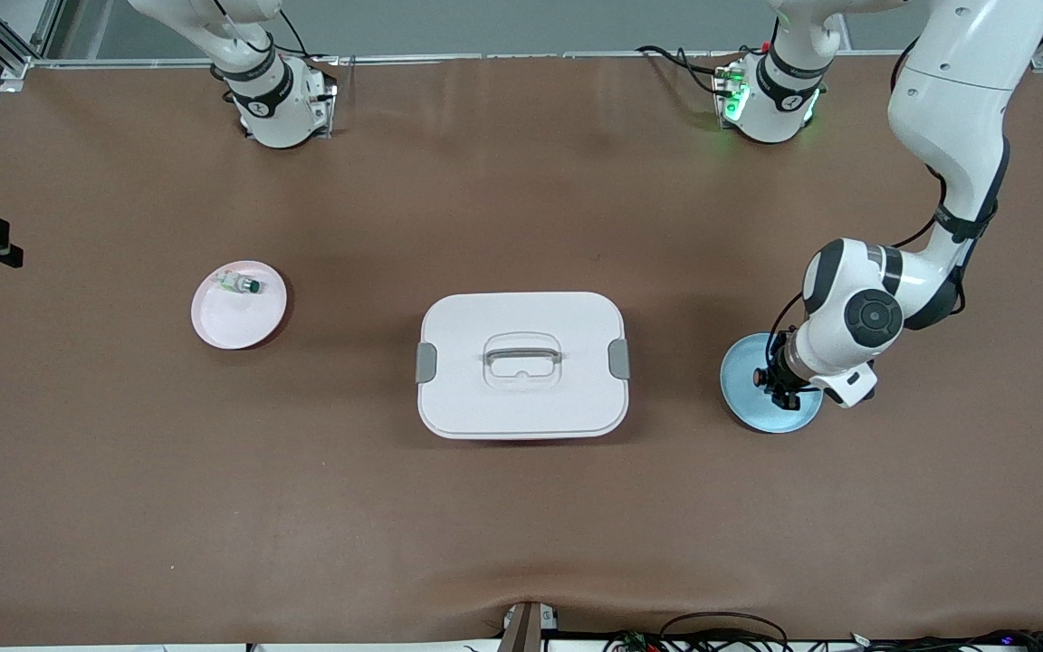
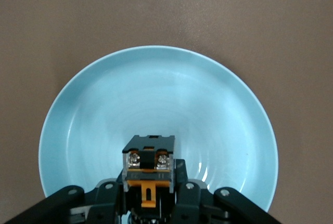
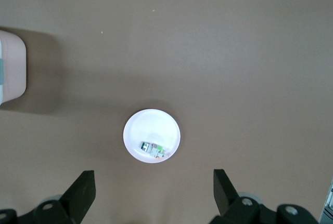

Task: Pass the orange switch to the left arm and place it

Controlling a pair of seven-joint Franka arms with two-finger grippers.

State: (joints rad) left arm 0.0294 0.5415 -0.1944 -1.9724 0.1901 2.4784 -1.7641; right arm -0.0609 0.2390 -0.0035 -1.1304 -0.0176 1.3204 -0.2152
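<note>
The orange switch, black and orange with two screws on top, is clamped between the fingers of my left gripper, which is shut on it. This gripper points down at the light blue plate at the left arm's end of the table. Whether the switch rests on the plate I cannot tell. The white box with grey clips stands mid-table. My right gripper hangs open and empty, high over the table near the pink plate. A corner of the box shows in the right wrist view.
The pink plate at the right arm's end holds a small clear part with a green cap. The blue plate lies beside the box. Cables run along the table's near edge.
</note>
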